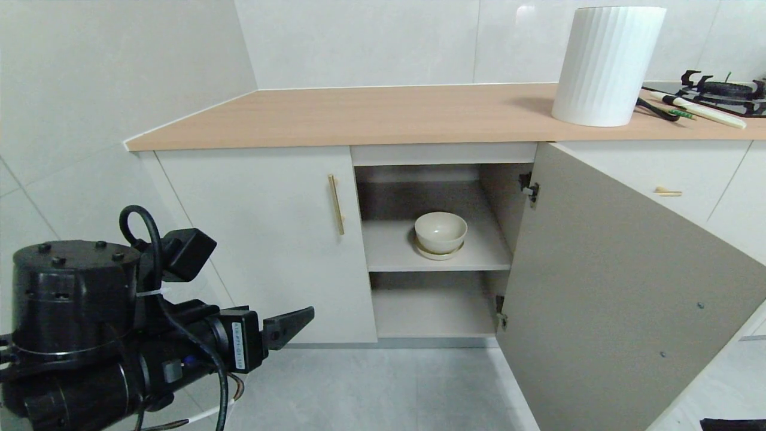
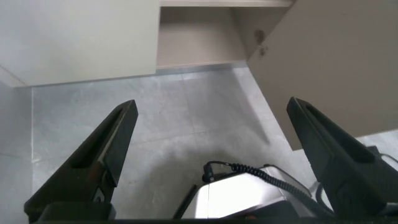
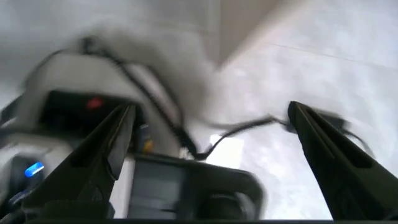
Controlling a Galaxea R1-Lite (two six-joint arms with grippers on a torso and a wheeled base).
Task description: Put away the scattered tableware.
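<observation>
I see the bowl (image 1: 441,230) sitting on a small plate (image 1: 440,253) on the cabinet's (image 1: 392,248) upper shelf, with the cabinet door (image 1: 598,287) swung open. My left gripper (image 2: 211,107) hangs outside the cabinet, low before its closed door, well apart from the bowl, fingers spread and holding nothing. The right gripper (image 3: 210,107) is spread wide too, also empty.
</observation>
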